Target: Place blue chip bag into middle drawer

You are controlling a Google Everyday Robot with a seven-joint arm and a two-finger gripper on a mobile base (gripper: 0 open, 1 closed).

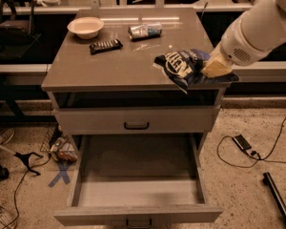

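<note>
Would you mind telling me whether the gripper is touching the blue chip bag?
Touching. The camera view shows the gripper, at the front right corner of the cabinet top, closed on the blue chip bag, with no gap between them.

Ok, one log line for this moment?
phase: carry | pincer: shut on blue chip bag, over cabinet top, front-right corner | middle drawer: open below | bag not yet in

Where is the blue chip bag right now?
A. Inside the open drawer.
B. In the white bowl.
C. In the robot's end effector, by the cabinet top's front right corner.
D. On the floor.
C: the end effector grips the blue chip bag at the front right corner of the cabinet top, with the middle drawer open below.
</note>
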